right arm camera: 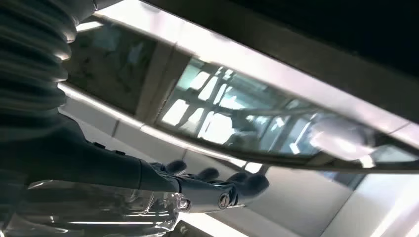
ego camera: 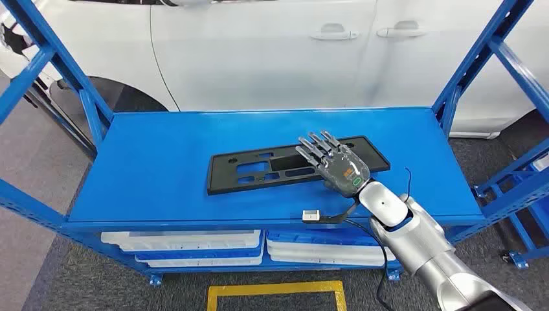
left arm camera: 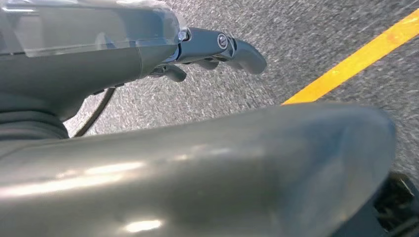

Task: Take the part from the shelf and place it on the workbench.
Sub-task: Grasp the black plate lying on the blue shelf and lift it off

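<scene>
The part is a long flat black plate with cut-outs, lying a little askew on the blue shelf top in the head view. My right hand lies over the plate's right portion with its fingers stretched out and slightly spread, palm down; whether it touches the plate I cannot tell. It grips nothing. In the right wrist view the same hand shows its straight fingers against the car's side. My left hand hangs over grey floor in the left wrist view, holding nothing.
A white car stands close behind the shelf. Blue slanted uprights frame both ends. White trays fill the lower shelf. The small white camera on my right wrist is held over the front edge. Yellow floor tape lies below.
</scene>
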Action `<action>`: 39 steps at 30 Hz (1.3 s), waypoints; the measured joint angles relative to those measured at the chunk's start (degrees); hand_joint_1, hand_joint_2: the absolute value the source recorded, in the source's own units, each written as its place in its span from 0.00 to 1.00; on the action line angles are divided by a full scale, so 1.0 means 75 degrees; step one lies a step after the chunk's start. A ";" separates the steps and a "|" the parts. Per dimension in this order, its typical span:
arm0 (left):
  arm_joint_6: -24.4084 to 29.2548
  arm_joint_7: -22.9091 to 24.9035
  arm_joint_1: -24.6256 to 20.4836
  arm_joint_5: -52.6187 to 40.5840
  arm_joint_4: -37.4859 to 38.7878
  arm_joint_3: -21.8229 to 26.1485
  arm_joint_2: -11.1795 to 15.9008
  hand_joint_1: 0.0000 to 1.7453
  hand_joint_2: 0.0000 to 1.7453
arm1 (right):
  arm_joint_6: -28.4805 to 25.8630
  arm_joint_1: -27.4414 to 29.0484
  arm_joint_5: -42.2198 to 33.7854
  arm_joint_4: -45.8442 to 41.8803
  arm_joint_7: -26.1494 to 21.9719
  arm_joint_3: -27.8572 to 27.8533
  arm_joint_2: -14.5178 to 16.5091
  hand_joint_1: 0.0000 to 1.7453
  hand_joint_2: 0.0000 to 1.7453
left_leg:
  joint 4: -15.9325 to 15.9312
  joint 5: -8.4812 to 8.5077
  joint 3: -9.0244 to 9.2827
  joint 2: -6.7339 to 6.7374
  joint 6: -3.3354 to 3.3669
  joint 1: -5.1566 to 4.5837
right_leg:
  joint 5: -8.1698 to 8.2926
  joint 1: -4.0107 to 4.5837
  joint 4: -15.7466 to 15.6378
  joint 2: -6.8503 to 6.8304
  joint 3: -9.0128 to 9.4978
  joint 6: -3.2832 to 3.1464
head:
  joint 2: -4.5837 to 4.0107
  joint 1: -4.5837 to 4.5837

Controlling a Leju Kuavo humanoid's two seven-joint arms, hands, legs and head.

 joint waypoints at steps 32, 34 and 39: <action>-0.0084 -0.0120 -0.0119 -0.0100 0.0000 -0.0017 0.0009 0.00 0.00 | 0.1609 -0.1434 -0.1778 0.2124 -0.0780 0.0996 0.0557 0.99 1.00 | 0.0322 0.0013 -0.0320 -0.0003 -0.0029 -0.0002 | 0.0040 0.0045 -0.0022 0.0009 -0.0011 -0.0037 | 0.0000 0.0000; -0.0087 -0.0120 -0.0119 -0.0100 0.0000 -0.0016 0.0009 0.00 0.00 | 0.1590 -0.1467 -0.1755 0.2231 -0.0773 0.1042 0.0687 0.99 1.00 | 0.1256 -0.0328 -0.0784 -0.0003 -0.0073 0.0012 | 0.0032 0.0058 -0.0018 0.0008 -0.0011 -0.0060 | -0.0001 0.0000; -0.0105 -0.0103 -0.0109 -0.0090 0.0000 -0.0015 0.0009 0.00 0.00 | 0.1483 -0.1627 -0.1693 0.2467 -0.0771 0.1133 0.0913 1.00 1.00 | -0.0211 0.0611 -0.0182 -0.0001 -0.0016 0.0012 | -0.0027 0.0076 0.0033 0.0023 0.0003 0.0003 | 0.0000 0.0000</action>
